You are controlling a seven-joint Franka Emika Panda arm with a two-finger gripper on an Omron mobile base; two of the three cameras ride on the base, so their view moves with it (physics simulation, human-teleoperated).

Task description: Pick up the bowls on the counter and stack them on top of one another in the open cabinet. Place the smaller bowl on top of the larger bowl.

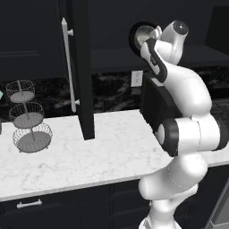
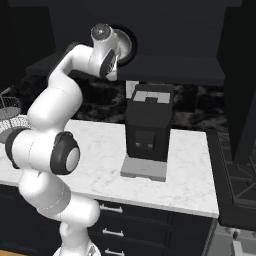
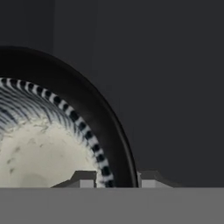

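Gripping the smaller bowl [image 3: 39,148] by its rim, the gripper [image 3: 114,181] has one finger tip on each side of the dark edge, jaws narrowed onto it. Hand view: the bowl's pale speckled inside sits lower left, ringed by a black-and-white striped band, then the dark rim arcing up and over; dark cabinet interior behind.

Left base view: the arm reaches up and back into the open cabinet [image 1: 116,58], hand at shelf level. The smaller bowl [image 1: 144,36] shows tipped on edge, pale inside facing the camera, with a black round edge around it; can't tell if that edge is the larger bowl or the bowl's own rim. The cabinet's tall black door [image 1: 80,67] stands swung out over the counter [image 1: 89,156], long pale bar handle [image 1: 68,65] on its face. A three-tier wire basket stand [image 1: 27,118] sits on the counter at far left.

Right base view: same bowl [image 2: 122,46] held up at the cabinet shelf, just behind the wrist. A black coffee machine [image 2: 148,127] stands on the white marble counter [image 2: 195,170] below, well apart from the bowl. Black drawers with silver handles run under the slab.
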